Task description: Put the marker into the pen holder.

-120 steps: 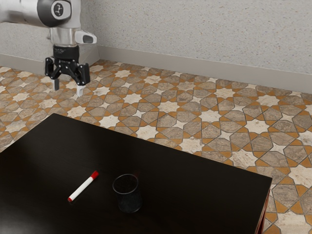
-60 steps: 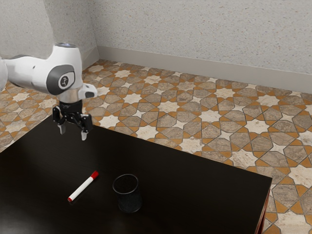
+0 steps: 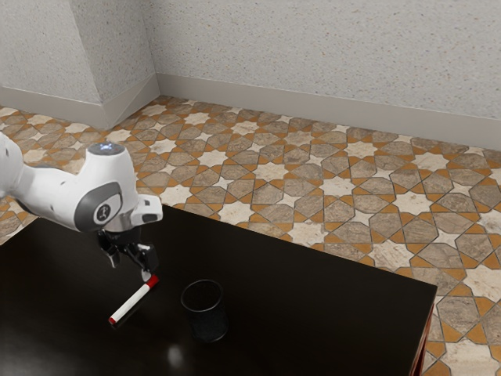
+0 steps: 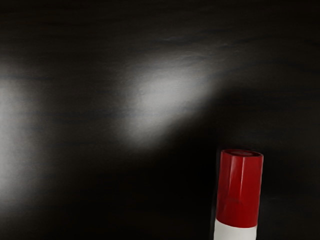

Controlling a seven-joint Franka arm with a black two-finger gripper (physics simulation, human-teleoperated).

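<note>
Gripper (image 3: 131, 269) was open wide, nothing between the fingers. Marker (image 3: 133, 303) lay flat on the table (image 3: 313, 313), red cap (image 3: 153, 282) nearest the fingertips, long axis looking roughly crosswise to the finger spread.

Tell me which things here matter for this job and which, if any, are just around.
For the job:
- red-and-white marker, lying down
- dark pen holder, where it should go
- end effector, open

Just around:
- black table, merely the support
- patterned floor
- speckled wall
</note>
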